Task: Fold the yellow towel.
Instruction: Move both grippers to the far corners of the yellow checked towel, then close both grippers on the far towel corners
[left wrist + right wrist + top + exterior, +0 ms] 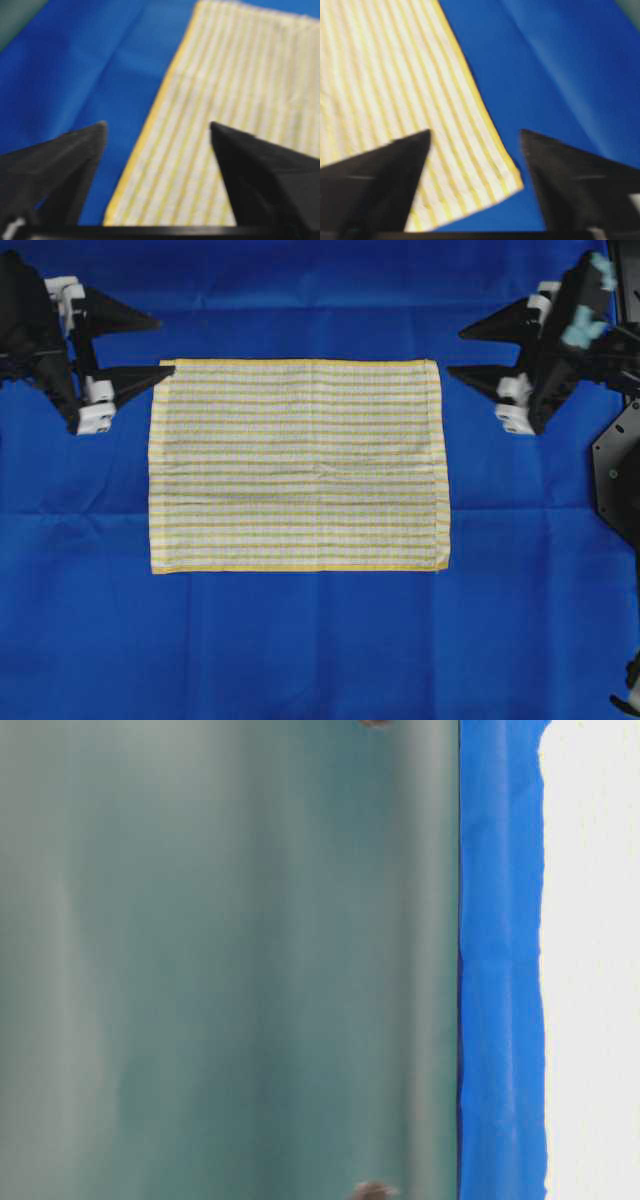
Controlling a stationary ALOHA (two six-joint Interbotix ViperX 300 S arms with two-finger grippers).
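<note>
I see the yellow towel flat on the table; left hand and right hand spread wide, empty, at its far corners. Table-level view seems blocked by a blurred panel.

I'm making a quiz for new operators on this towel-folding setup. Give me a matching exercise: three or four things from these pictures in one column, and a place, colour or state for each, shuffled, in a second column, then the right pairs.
Things:
1. yellow towel
2. left gripper
3. right gripper
4. table covering

Descriptions:
A. plain blue, under everything
B. open, at the towel's far left corner
C. spread flat, unfolded
D. open, just off the towel's far right corner

Pairs: 1-C, 2-B, 3-D, 4-A
</note>
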